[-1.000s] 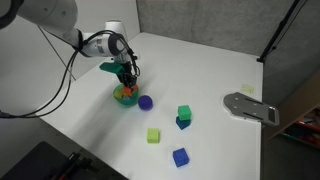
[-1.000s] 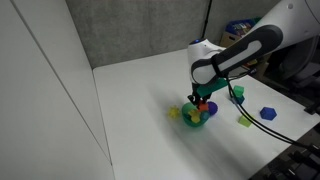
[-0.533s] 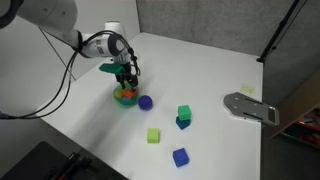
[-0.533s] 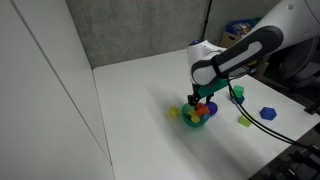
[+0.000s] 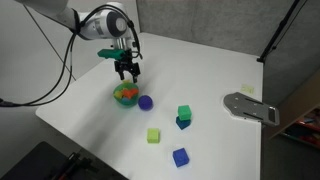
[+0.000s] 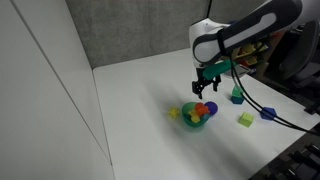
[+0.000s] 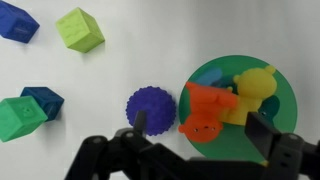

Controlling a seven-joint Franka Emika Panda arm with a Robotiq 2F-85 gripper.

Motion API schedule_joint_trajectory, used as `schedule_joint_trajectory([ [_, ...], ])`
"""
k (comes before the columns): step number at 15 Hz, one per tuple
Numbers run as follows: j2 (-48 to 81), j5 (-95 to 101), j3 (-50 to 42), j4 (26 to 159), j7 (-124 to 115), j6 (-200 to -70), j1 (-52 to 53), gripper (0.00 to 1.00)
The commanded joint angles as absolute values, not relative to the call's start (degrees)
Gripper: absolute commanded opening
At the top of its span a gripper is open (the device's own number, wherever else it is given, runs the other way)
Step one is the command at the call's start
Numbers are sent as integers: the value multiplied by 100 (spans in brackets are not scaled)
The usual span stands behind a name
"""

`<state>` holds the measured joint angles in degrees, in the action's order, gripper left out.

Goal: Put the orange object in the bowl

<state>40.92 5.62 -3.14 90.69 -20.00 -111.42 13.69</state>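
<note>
The orange object lies in the green bowl, leaning against a yellow toy. In an exterior view the orange object shows as a red spot in the bowl. My gripper hangs open directly above the bowl, holding nothing, with the dark fingertips spread to either side of the orange object. In both exterior views the gripper is a short way above the bowl and does not touch it.
A purple spiky ball rests right beside the bowl. Green and blue cubes are scattered further out. A grey flat metal plate lies near the table's far edge.
The gripper opened, let go of the orange object into the bowl, and rose straight up away from it.
</note>
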Motion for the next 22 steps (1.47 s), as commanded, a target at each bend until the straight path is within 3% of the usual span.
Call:
schedule_joint_trajectory([
  [1,3641,519,-194,8935,-1563,-10621,1050,100],
  [22,-219,-180,-115,11314,-442,-10254,166,100],
])
